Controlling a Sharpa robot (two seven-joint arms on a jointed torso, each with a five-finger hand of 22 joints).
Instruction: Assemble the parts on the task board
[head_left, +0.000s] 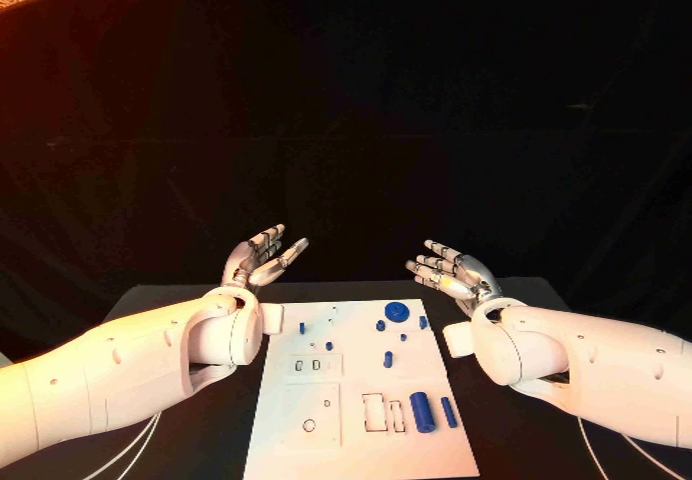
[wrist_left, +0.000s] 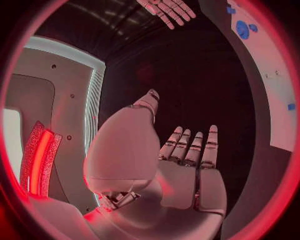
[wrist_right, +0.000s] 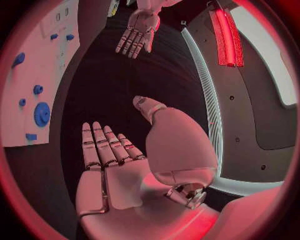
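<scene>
A black table (head_left: 173, 300) fills the lower part of the scene from the head camera, with darkness behind it. In the middle of the table lies a white task board (head_left: 339, 440), a long rectangular plate running away from the robot. Two white arms come in low, one from each side, and end just past the board's far corners. The left hand (head_left: 264, 258) is raised above the table beside the board's far left corner, palm turned inward, fingers partly curled, holding nothing. The right hand (head_left: 451, 270) is raised beside the far right corner in the same way, fingers apart and empty. Both hands are clear of the board and touch none of the pieces. From each wrist camera the hand shows, the left partly open and the right flat and open with fingers extended, and the other hand floats across the dark gap. On the board, the largest blue part is a thick cylinder (head_left: 421, 411) lying near the right edge at the near end, with a thinner blue bar (head_left: 449, 411) just beside it. A round blue disc (head_left: 397, 311) sits near the far right corner. Several small blue pegs (head_left: 388, 359) are scattered across the far half of the board. Empty outlined slots (head_left: 375, 411) lie left of the cylinder.
</scene>
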